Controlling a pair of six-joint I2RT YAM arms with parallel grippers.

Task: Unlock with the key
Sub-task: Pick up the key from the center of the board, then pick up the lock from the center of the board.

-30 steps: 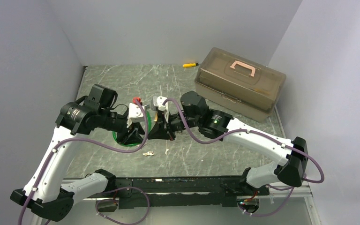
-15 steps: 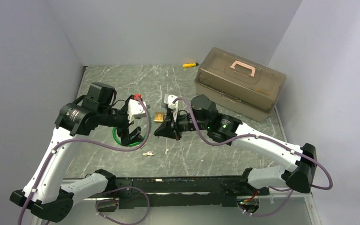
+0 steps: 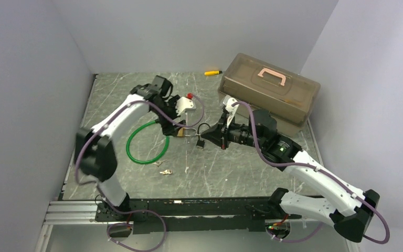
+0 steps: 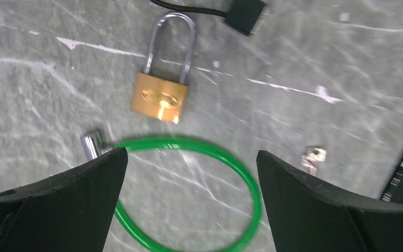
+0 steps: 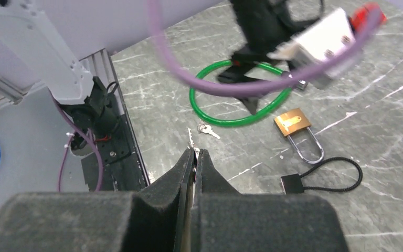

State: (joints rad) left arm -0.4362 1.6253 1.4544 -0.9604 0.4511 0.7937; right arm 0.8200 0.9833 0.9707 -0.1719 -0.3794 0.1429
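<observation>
The small brass padlock (image 3: 180,133) lies flat on the table, shackle pointing right; it is plain in the left wrist view (image 4: 159,100) and in the right wrist view (image 5: 292,122). My left gripper (image 4: 191,155) hangs open above it and the green cable, holding nothing. My right gripper (image 5: 193,152) is shut on the key (image 5: 189,137), which shows only as a thin pale sliver sticking out past the fingertips. In the top view the right gripper (image 3: 205,139) sits just right of the padlock. Both shackle legs seem to sit in the body.
A green cable loop (image 3: 146,143) lies left of the padlock. Small silvery spare keys (image 3: 165,171) rest nearer the front. A black cord loop with a block (image 5: 320,176) lies beside the shackle. A brown lidded box (image 3: 267,94) stands at the back right, a yellow-and-black tool (image 3: 213,72) to the left of it.
The left gripper opened; the padlock was already lying on the table. The left arm swung down and to the right; the right arm drew back to the right.
</observation>
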